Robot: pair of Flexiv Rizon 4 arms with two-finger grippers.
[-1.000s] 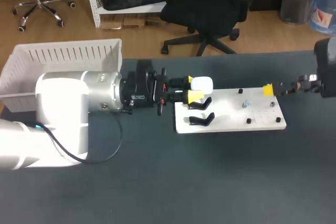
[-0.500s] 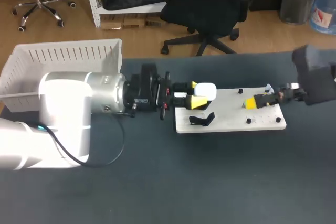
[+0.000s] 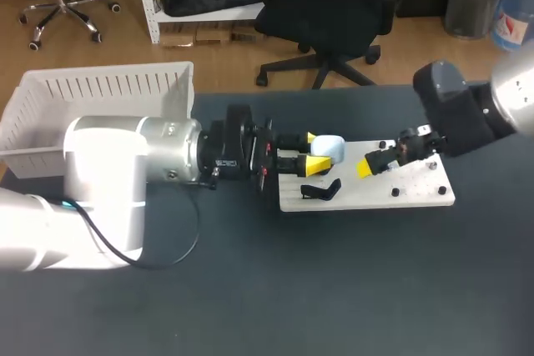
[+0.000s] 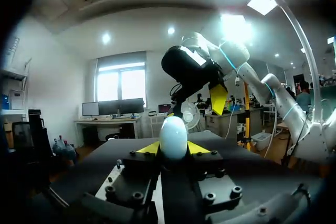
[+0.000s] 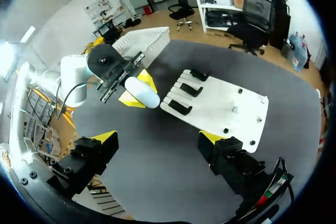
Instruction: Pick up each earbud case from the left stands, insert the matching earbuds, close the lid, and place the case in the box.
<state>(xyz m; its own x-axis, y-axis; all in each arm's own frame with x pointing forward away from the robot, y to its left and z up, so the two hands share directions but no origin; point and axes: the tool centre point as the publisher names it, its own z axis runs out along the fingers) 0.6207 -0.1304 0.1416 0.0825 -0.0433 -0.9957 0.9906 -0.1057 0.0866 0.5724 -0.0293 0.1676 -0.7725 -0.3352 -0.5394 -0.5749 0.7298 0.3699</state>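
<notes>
1. Where both arms work, the table (image 3: 334, 289) spreads out dark, matte and flat.
2. Left arm (image 3: 108, 189): a glossy white shell runs into a brushed-silver cylinder, then a black wrist.
3. Box (image 3: 100, 89): white plastic with slatted walls, at the table's left rear corner.
4. Board (image 3: 417, 193): a flat white rectangle with rounded corners, lying between the two grippers.
5. Right gripper (image 5: 157, 140): its blocky black fingers with yellow tips are spread wide over the table and grasp nothing.
6. Left gripper (image 4: 173, 148): its yellow wedge tips are clenched on the earbud case (image 3: 327, 149) from both sides.
7. Earbud case: a smooth, pale, egg-rounded shell with its lid closed (seen from the right wrist, it sits apart from the stands), near the board's left end.
8. Stands (image 5: 191, 89): three curved black cradles in a row on the board.
9. Pegs (image 3: 395, 193): small dark studs on the board's right half.
</notes>
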